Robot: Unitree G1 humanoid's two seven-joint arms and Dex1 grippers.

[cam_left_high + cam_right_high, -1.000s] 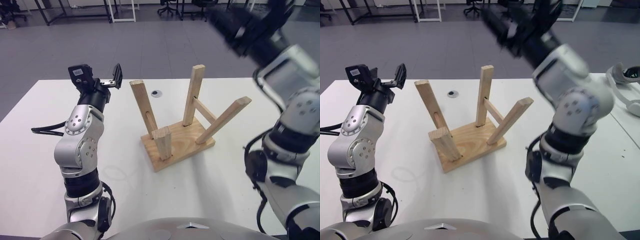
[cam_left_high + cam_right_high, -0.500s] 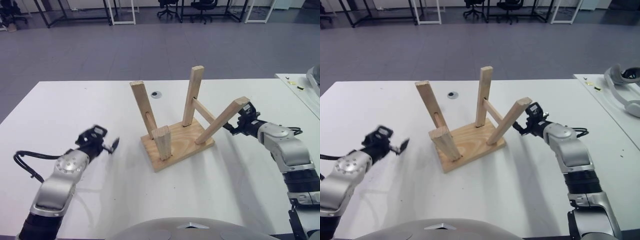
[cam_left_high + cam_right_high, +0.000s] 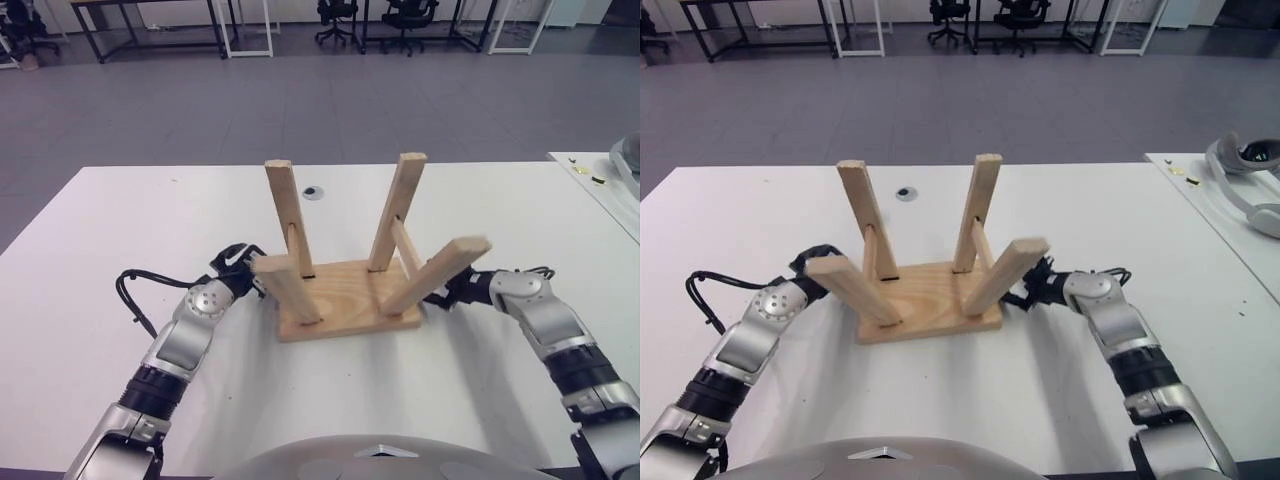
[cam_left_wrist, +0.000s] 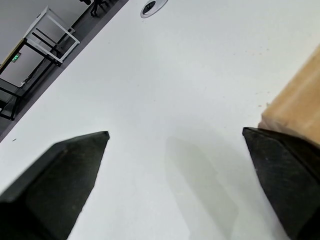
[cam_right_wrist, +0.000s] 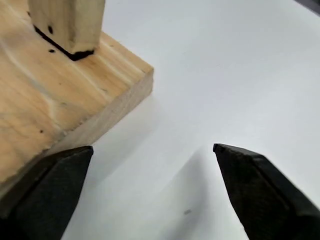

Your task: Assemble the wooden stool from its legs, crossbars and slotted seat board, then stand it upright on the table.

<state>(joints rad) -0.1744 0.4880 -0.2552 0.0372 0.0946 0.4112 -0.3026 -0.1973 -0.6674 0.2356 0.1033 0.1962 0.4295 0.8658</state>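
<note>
Wooden stool (image 3: pixel 345 300): sitting upside down near the middle of the white table (image 3: pixel 100 230), so not upright yet

Seat board (image 3: pixel 350 308): flat on the table, long side running across in front of the robot

Legs: all four are plugged into the board and pointing up. The far two (image 3: pixel 288 215) (image 3: pixel 395 210) stand close to straight, while the near two (image 3: pixel 285 285) (image 3: pixel 435 275) lean out pretty hard toward the robot and to the sides

Crossbar (image 3: pixel 407 245): runs between the two legs on the right. The left side looks like it has one too, but it's mostly hidden behind the legs

Left gripper (image 4: pixel 175 133): down low at the board's left end, just behind the near left leg. Jaws are wide open and hold nothing, with bare table between them. The board's corner is right beside one finger (image 4: pixel 285 170), can't tell if it touches

Right gripper (image 5: pixel 152 147): low at the board's right end, tucked by the foot of the near right leg. Jaws are spread wide and empty too. One finger (image 5: pixel 45 185) is up against the board's edge, the other is out over bare table, and a leg sits in its slot close by

Hole (image 3: pixel 314 190): small round cable hole in the table behind the stool, well clear of everything
</note>
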